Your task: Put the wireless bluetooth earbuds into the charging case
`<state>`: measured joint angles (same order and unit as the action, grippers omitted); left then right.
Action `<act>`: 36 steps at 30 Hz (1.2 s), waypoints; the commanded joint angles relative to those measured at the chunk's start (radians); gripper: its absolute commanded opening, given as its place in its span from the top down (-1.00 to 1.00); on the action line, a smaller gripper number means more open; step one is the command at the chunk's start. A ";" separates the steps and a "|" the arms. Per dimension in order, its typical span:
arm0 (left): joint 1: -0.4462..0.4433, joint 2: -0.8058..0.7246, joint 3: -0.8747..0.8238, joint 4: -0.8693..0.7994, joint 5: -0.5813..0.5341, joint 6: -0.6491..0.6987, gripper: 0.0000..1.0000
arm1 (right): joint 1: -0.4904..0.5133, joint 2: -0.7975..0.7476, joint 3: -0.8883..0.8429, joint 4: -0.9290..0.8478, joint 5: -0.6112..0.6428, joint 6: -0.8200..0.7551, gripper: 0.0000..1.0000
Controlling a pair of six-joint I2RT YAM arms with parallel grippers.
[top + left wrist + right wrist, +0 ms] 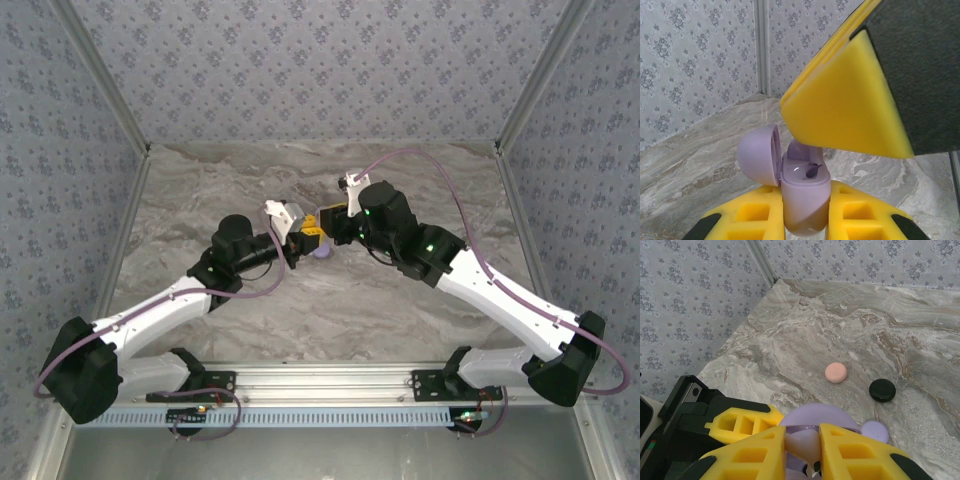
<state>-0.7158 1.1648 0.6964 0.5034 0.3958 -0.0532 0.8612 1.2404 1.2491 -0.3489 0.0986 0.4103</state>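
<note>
The left hand (806, 202) was closed on the lavender plastic charging case (805, 192), with one yellow finger pressed against each side of the body. The case stood upright above the grey marbled bench (840, 325), near its middle. Its hinged lid (757, 155) was swung open to the left in the left wrist view.

The right hand (802, 452) was positioned directly over the open case. Its yellow fingers were drawn close together on a pale lavender earbud (801, 444). The earbud sat at the mouth of the case; whether it was fully seated could not be told.

A round pink case (836, 372) and a round black case (882, 390) lay on the bench near each other, apart from both hands.
</note>
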 commanded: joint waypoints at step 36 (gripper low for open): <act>-0.007 -0.044 0.018 0.063 0.097 -0.029 1.00 | -0.296 0.026 0.037 -0.068 -0.724 -0.105 -0.99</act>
<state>-0.7158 1.1389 0.6964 0.5266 0.4385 -0.0708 0.5640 1.2354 1.3045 -0.4294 -0.4427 0.3019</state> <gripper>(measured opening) 0.197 0.996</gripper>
